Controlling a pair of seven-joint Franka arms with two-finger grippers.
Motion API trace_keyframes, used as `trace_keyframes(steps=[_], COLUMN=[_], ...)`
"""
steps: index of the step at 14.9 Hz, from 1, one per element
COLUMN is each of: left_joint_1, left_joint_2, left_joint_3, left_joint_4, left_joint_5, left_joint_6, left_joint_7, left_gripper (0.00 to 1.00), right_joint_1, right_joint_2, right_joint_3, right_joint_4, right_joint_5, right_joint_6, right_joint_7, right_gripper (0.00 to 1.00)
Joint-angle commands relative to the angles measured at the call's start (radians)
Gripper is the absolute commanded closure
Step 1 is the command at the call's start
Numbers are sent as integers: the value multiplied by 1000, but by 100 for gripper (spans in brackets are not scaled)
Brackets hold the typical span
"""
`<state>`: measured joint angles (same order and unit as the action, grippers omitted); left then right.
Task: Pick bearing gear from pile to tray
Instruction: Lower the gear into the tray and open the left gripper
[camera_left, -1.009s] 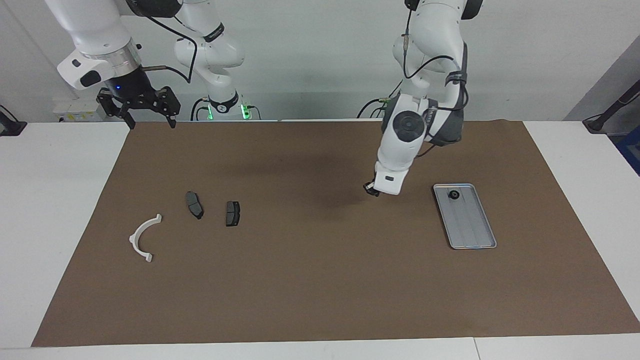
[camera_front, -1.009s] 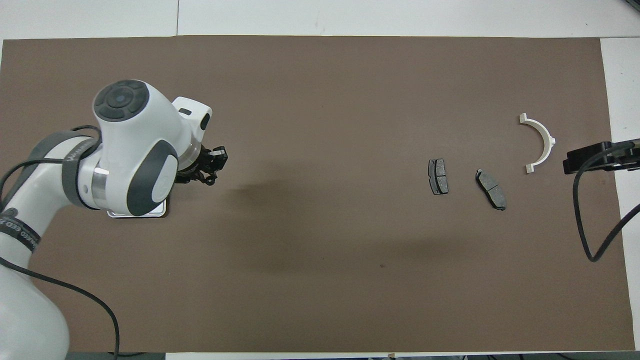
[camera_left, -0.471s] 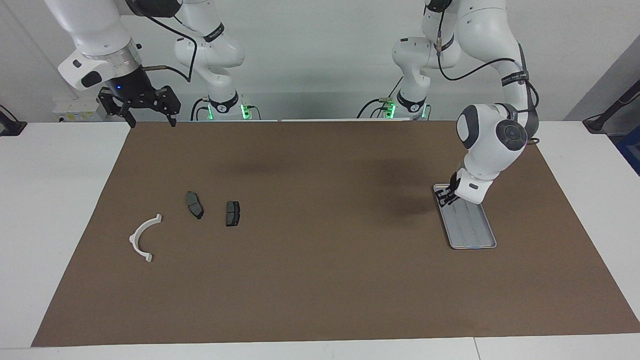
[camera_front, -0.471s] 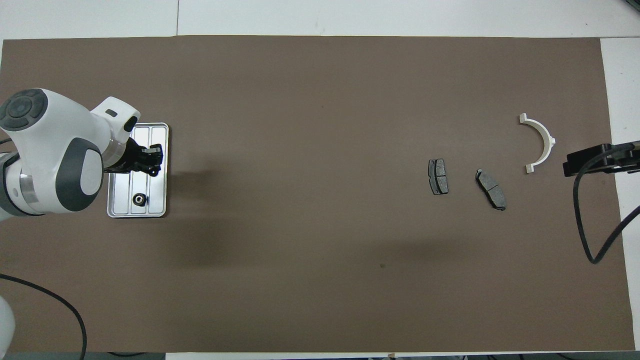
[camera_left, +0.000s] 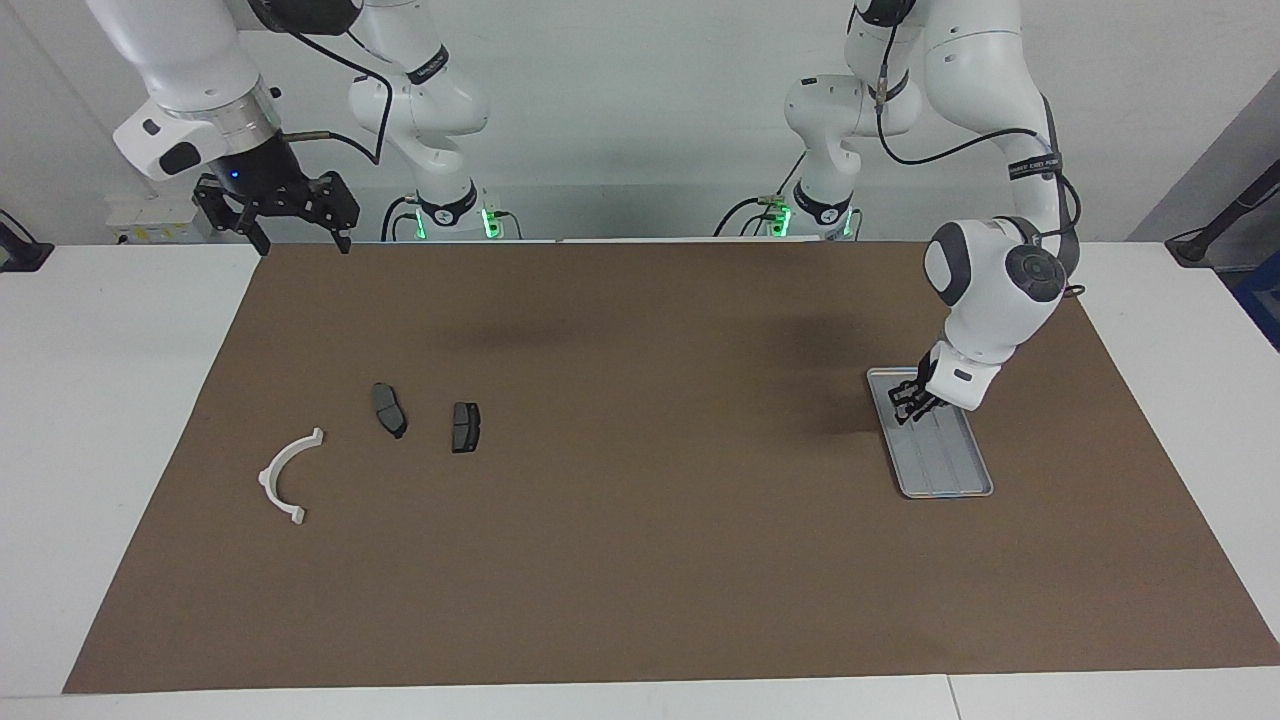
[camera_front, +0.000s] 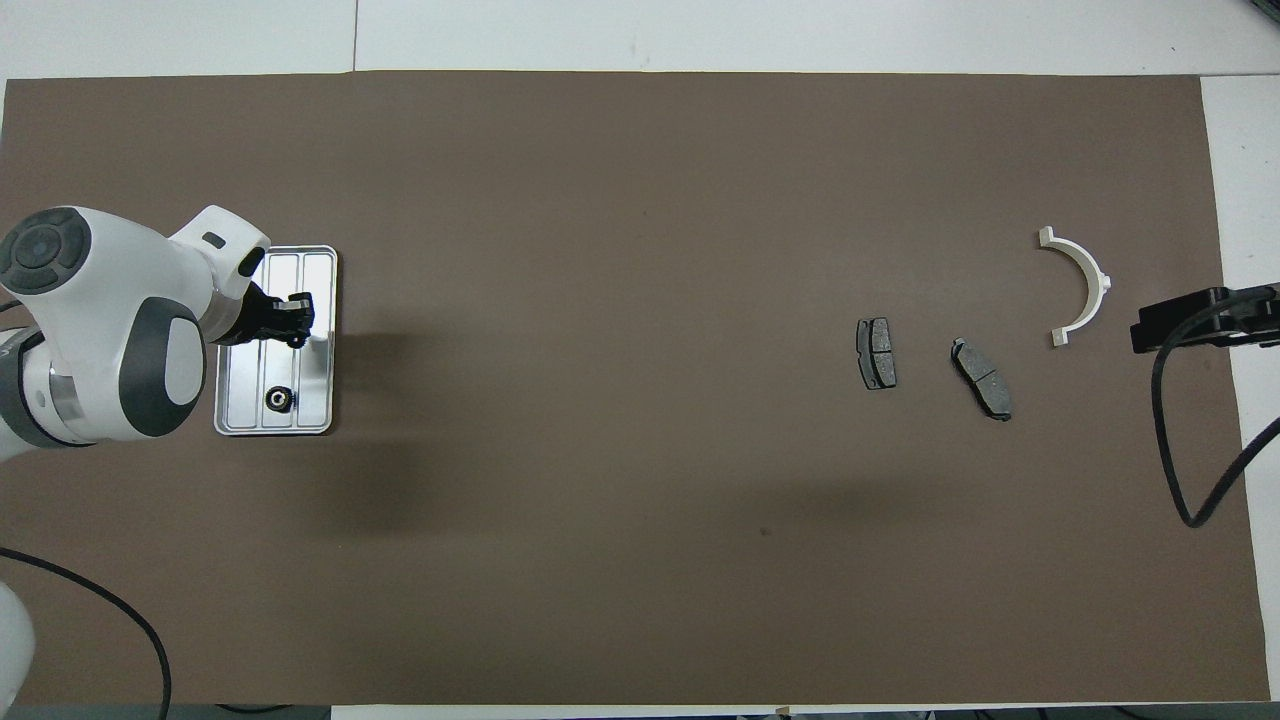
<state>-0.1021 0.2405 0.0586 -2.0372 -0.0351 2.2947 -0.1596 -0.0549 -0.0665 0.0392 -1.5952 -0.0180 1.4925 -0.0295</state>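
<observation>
The right gripper (camera_left: 295, 238) waits, fingers released, over the tabletop. A small black round gear (camera_front: 277, 399) lies in the tray (camera_front: 322, 268), at its nearer end. The left gripper (camera_left: 905, 410) hangs over the tray, fingers clenched, on what I cannot tell. A round piece dropped here may roll along the smooth metal grooves, over the low rim. Flat dark pads (camera_front: 981, 377) and a white curved bracket (camera_front: 1083, 285) lie farther.

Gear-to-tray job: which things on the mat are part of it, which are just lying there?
Part of the job:
- tray, at the left arm's end
- small black round part lying in it
- left gripper, shut, over the tray

Lying about:
- two dark brake pads
- white half-ring bracket
- right gripper, open, waiting
</observation>
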Motion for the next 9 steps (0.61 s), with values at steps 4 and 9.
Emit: trace_keyframes(steps=[4,9], left_joint_1=[28,35], left_joint_2=[17,92], left_joint_3=[-5,-3], left_joint_4=[-2,63], left_joint_5=[30,30], left_joint_6=[43,38], left_joint_7=[15,18], left_gripper=[99,100], right_joint_1=[-17,-16], right_joint_2=[-15,-15], right_joint_3=[10,10], right_joint_4=[-11,-12], right_joint_5=[0,0], right_joint_6=[-11,-11], right_joint_7=[0,0], right_gripper=[0,0])
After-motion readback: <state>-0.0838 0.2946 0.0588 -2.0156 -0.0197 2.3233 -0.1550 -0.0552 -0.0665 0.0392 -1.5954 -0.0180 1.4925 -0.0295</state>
